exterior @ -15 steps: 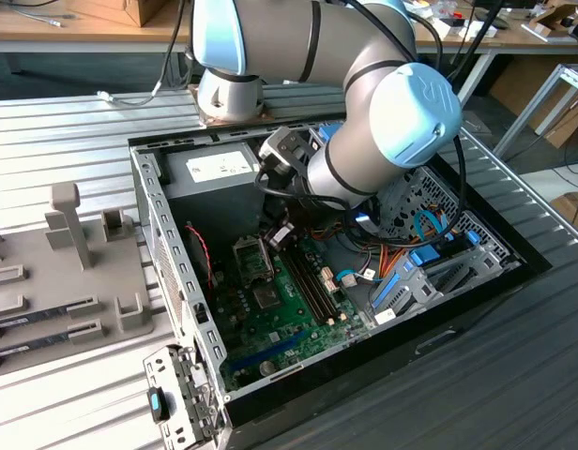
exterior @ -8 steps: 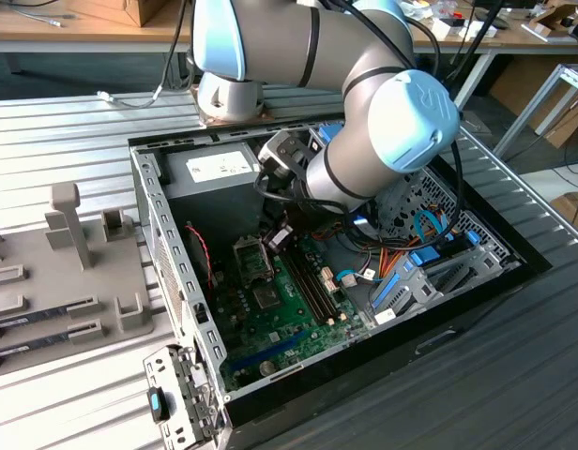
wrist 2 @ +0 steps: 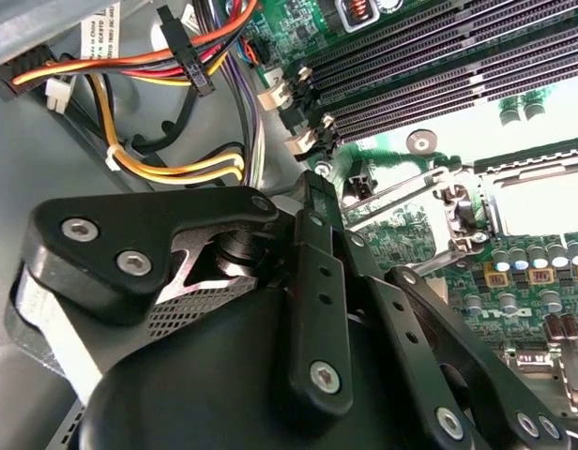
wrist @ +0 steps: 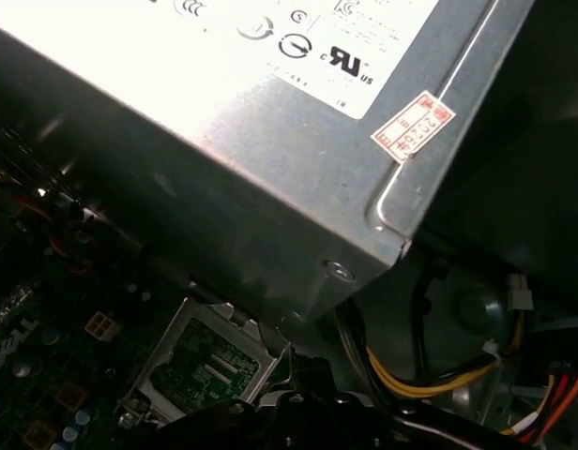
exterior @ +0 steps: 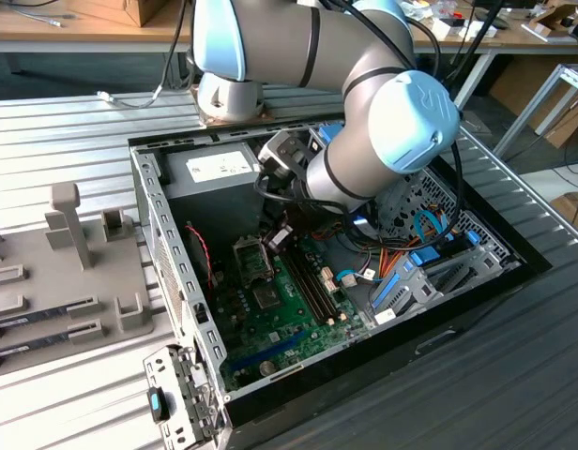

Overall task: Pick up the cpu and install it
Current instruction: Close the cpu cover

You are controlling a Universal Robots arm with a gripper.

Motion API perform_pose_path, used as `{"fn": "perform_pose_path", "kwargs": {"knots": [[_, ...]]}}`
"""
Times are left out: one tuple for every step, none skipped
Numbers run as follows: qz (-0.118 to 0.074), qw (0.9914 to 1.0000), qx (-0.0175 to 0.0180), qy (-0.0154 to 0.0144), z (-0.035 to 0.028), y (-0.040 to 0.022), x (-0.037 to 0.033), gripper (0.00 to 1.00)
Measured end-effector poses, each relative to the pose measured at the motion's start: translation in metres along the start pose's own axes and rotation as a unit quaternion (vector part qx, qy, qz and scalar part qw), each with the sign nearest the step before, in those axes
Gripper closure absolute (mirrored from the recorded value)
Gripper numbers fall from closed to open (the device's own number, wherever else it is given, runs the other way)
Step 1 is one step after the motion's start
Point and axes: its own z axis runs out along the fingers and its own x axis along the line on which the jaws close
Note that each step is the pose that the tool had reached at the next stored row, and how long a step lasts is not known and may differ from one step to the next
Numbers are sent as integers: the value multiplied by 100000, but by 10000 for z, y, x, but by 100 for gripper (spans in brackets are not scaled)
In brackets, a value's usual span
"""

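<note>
The computer case [exterior: 167, 281] lies on its side on the slatted metal tabletop [exterior: 73, 122] with its cover off. This turns the green motherboard [exterior: 270, 328] face up, which I judge is what lets the arm [exterior: 364, 103] work on it from above. The arm bends down over the case rim, and its gripper [exterior: 278, 236] hangs low inside, just beside the cpu socket [exterior: 252, 258] and close above the board. That low, near-vertical pose suits a part that has to go straight down into a framed seat.

The socket sits in a tight spot, between the grey power supply [exterior: 214, 169] and the long memory slots [exterior: 312, 281]. The dark soldered chip [exterior: 267, 298] lies just past it. In the first wrist view the power supply wall looms right next to the socket's metal frame, so the arm probably has little room on that side. The yellow and orange wires [wrist 2: 176, 169] are bunched against the case wall, away from the socket, which keeps them clear of the gripper's black linkage.

The gripper is closed and gripping nothing, though its tip is hidden behind its own body. I cannot tell where the cpu is. In the first wrist view the bed inside the socket frame looks green, not silvery, and in the second wrist view that area is washed out by glare.

On the exterior view's left, a grey fixture tray [exterior: 45, 272] holds memory sticks [exterior: 36, 319] in slots, apparently so each part sits in a fixed, reachable spot.
</note>
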Motion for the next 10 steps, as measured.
{"fn": "perform_pose_path", "kwargs": {"knots": [[-3,100000,-53,-38,-7,-2,-8,89],[-12,100000,-100,-81,-10,-5,-16,89],[-14,100000,-159,-120,-10,-5,-16,89],[-22,100000,-209,-142,-5,-3,-19,89],[-28,100000,-249,-160,-1,-2,-20,89],[-26,99999,-311,-174,16,-1,-23,89],[-26,99999,-359,-190,35,-1,-26,89],[-30,99999,-397,-210,46,-2,-25,89],[-28,99999,-445,-241,53,0,-18,89],[-41,99998,-500,-275,59,3,-10,89]]}}
